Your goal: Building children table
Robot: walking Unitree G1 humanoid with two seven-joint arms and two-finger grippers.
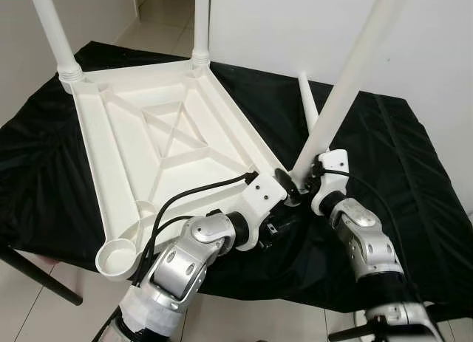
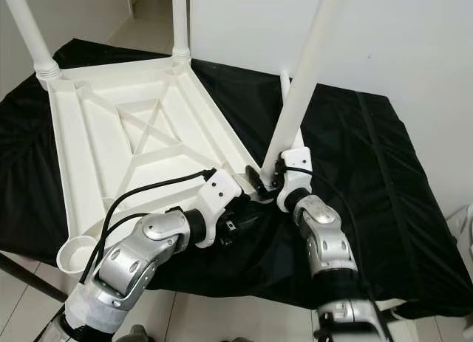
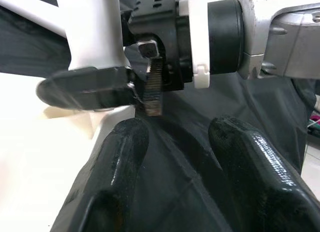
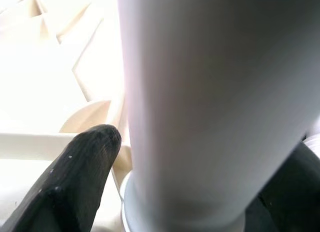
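A white plastic tabletop (image 1: 118, 150) lies upside down on the black cloth. Two white legs (image 1: 55, 32) (image 1: 202, 24) stand in its far corners. My right gripper (image 1: 299, 183) is open around a third leg (image 1: 347, 83), low near its base, at the tabletop's near right corner. That leg leans up and to the right. The right wrist view has the leg (image 4: 200, 117) between my two fingers (image 4: 75, 187), just above a round socket. My left gripper (image 3: 185, 142) is open and empty, just below that corner, pointing at the right wrist. A fourth leg (image 1: 308, 102) lies loose on the cloth behind.
The black cloth (image 1: 399, 157) covers a work table that reaches to the right and far side. An open round socket (image 1: 118, 257) sits at the tabletop's near left corner, over the table's front edge. A white wall stands behind; tiled floor lies below.
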